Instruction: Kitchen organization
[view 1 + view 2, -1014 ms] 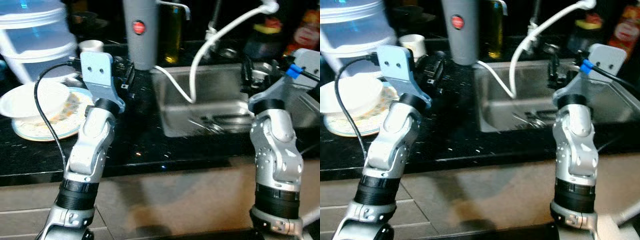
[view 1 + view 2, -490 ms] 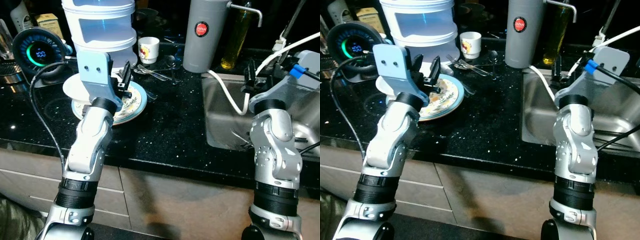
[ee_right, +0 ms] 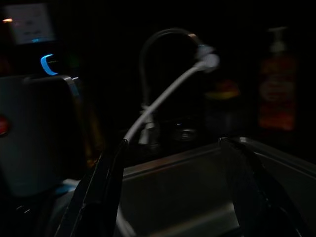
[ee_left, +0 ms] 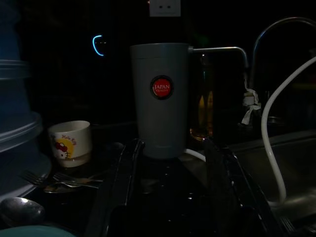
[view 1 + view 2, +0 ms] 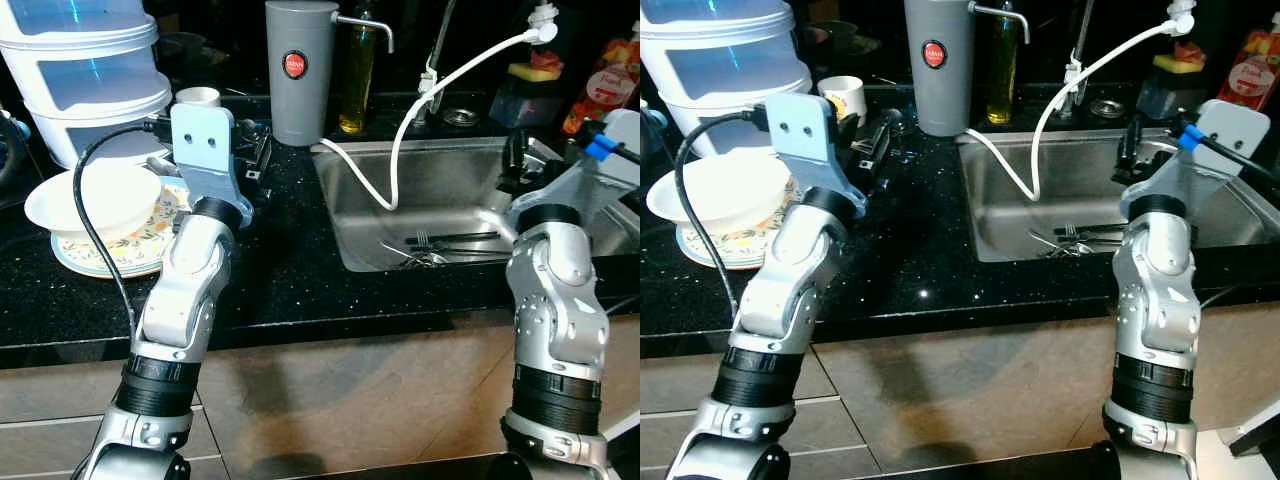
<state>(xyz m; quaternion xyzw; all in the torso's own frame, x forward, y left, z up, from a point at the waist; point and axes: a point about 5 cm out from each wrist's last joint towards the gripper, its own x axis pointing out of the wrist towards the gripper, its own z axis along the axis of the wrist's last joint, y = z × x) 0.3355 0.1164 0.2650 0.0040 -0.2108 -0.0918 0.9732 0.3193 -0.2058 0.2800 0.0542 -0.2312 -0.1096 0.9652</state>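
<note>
Change: since half a second ago the camera has swung right; the things did not move.
Bench [image 5: 290, 280]: black, carries all.
Sink [image 5: 450, 215]: forks inside.
Bowl [image 5: 95, 195]: rests on plate [image 5: 110, 255].
Left hand [image 5: 872, 135]: fingers apart, empty.
Right hand [image 5: 1127, 150]: apart, above sink.
Risk: left arm's cable [image 5: 95, 225] may catch the bowl.

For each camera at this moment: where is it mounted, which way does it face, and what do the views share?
Left and right eye views: on the head, looking forward and down at the black counter and sink; both silver arms show.
Left wrist view: along the open left gripper, toward the grey dispenser and a small cup.
Right wrist view: along the open right gripper, over the sink toward the white hose.
Shared: dispenser, hose and sink.
</note>
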